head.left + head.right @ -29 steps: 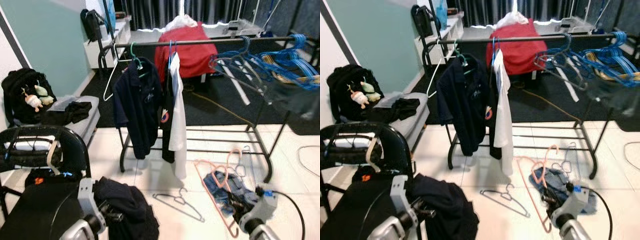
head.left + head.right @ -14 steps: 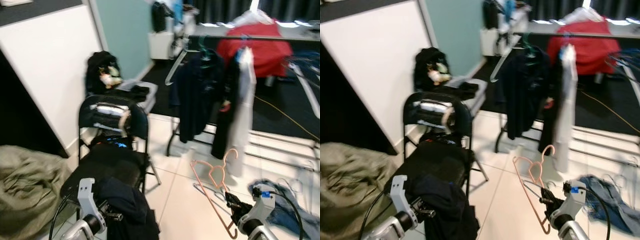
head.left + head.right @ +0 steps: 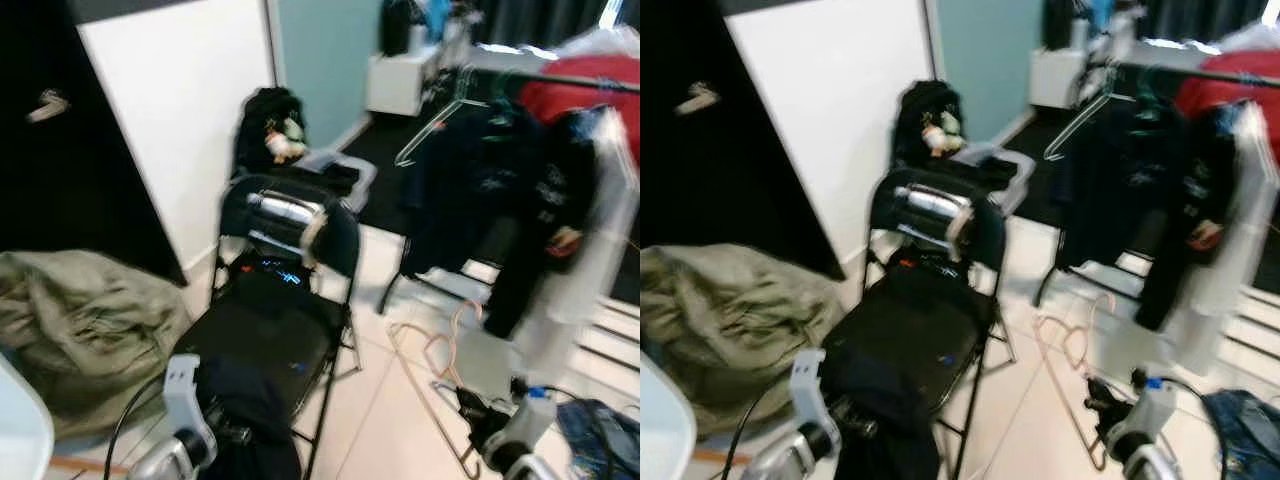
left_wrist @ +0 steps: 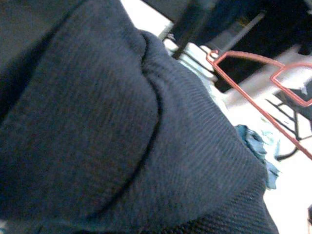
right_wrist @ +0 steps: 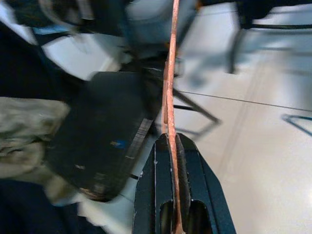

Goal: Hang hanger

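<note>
Left gripper [image 3: 215, 440]: clamped on dark garment [image 4: 122, 146], low beside black chair [image 3: 285, 330]. Right gripper [image 5: 170, 146]: fingers pinched on pink hanger [image 3: 440, 350], held above the floor. Clothes rail [image 3: 560, 80]: far right. Step judged: carrying; next, dressing the hanger, then hooking it on the rail.

Folding chair [image 3: 285, 320] at centre, near. Crumpled cloth heap [image 3: 75, 320] on floor left of it. Clothes rack [image 3: 540, 200] with hung garments far right. Backpack [image 3: 265, 125] behind chair by wall. Hanger [image 3: 440, 370] right of chair, held at right gripper [image 3: 478, 420]; left gripper [image 3: 215, 435] near-left, under dark garment [image 3: 250, 420].
</note>
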Available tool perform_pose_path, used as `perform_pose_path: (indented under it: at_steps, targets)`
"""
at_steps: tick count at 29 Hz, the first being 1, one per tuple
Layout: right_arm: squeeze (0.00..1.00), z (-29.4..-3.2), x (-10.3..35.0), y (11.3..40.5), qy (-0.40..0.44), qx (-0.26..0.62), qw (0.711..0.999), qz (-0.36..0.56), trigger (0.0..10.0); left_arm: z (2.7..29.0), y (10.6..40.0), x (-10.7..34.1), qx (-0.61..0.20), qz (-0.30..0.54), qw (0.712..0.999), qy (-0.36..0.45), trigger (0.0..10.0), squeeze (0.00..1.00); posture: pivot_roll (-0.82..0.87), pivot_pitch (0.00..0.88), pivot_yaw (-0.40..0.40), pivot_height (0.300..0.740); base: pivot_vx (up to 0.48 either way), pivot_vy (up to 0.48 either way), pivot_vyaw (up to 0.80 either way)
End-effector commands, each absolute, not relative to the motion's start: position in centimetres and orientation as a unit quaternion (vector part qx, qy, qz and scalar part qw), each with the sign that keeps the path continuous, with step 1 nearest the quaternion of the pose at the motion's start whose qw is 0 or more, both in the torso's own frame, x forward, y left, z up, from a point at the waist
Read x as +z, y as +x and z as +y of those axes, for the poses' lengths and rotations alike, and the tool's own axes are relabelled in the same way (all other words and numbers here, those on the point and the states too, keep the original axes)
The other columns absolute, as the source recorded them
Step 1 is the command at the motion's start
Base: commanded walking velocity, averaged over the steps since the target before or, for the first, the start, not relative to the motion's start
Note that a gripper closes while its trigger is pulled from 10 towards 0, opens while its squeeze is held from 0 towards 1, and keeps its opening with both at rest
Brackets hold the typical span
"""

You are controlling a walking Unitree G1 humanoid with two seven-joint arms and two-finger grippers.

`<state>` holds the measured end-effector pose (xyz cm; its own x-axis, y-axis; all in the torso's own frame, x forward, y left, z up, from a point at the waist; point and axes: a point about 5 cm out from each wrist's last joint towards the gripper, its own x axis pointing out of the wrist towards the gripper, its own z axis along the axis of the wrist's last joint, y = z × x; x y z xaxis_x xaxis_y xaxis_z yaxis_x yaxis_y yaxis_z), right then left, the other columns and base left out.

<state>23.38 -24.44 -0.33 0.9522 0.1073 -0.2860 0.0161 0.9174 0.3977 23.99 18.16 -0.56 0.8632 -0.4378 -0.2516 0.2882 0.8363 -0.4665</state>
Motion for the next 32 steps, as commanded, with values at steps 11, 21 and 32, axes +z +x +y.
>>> perform_pose_path:
  at_steps: [11,21,32]
  targets:
    - [0.0,-24.6,-0.8,22.8,0.194,0.022,0.967,0.164,10.0,18.1,23.8,-0.7,-0.195,0.178,0.941,-0.211,10.0,0.0,-0.12,0.0,0.044,0.71,0.0,0.0,0.79]
    - [0.0,-25.0,-1.2,22.2,0.127,0.005,0.975,0.183,10.0,18.0,23.9,-0.6,-0.193,0.174,0.943,-0.207,10.0,0.0,-0.12,0.0,0.045,0.71,0.0,0.0,0.4]
    - [0.0,-26.8,-2.3,19.3,-0.221,-0.034,0.942,0.25,10.0,18.4,23.9,-0.5,-0.181,0.168,0.952,-0.181,10.0,0.0,-0.13,0.0,0.052,0.71,0.0,0.0,0.0]
